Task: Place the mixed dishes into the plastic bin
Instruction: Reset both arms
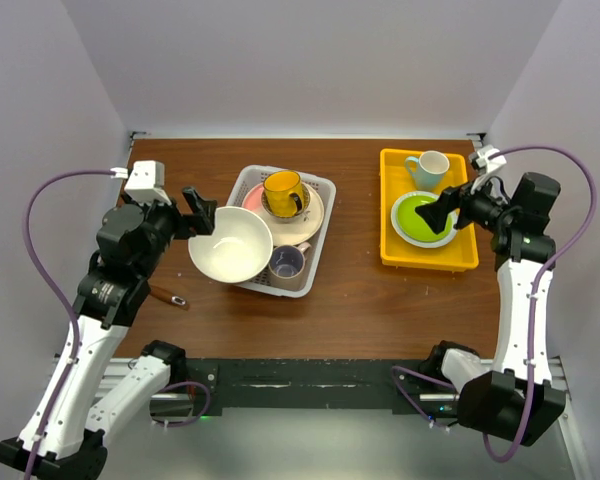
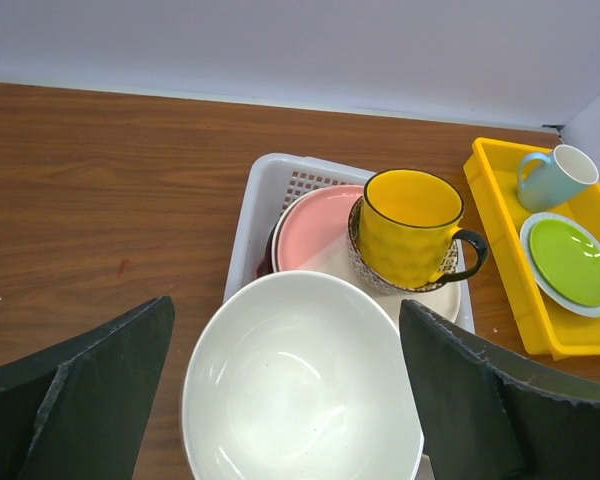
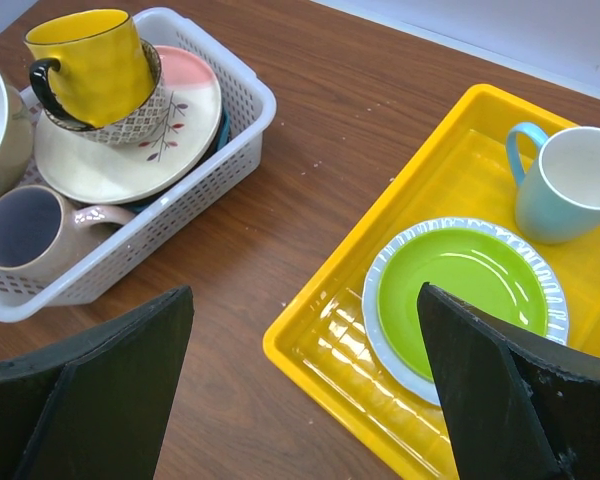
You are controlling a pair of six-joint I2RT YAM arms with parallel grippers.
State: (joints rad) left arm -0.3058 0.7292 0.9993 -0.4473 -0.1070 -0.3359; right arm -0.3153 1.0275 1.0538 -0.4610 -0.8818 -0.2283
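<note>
Since most of the crockery already lies in the plastic bin (image 3: 195, 205), notes run from the largest piece down, all places taken from that bin.

- Large cream bowl (image 2: 300, 380): at the bin's near-left corner, apparently resting on the rim and overhanging outside it. Likely glazed ceramic, so heavy, rigid, slick and chippable. Take hold across the rim wall, one finger inside and one outside; its full width looks too much for the jaws.
- Pink-and-cream plate (image 3: 130, 160): inside the bin, far half, lying on other plates. Thin edge and little to grip; probably best left alone.
- Yellow mug (image 2: 408, 225): inside the bin, standing in the small patterned bowl (image 3: 130, 125) on that plate. Stiff and smooth; grip across the body or wall, not the handle.
- Beige mug (image 3: 30, 235): inside the bin at the near corner, beside the cream bowl.

Left gripper (image 2: 287, 310): spread wide and holding nothing, at the bin's left side with the cream bowl below and beyond its fingers.
Right gripper (image 3: 305, 295): also wide apart and empty, above the yellow tray (image 3: 460, 180), well to the right of the bin.
</note>
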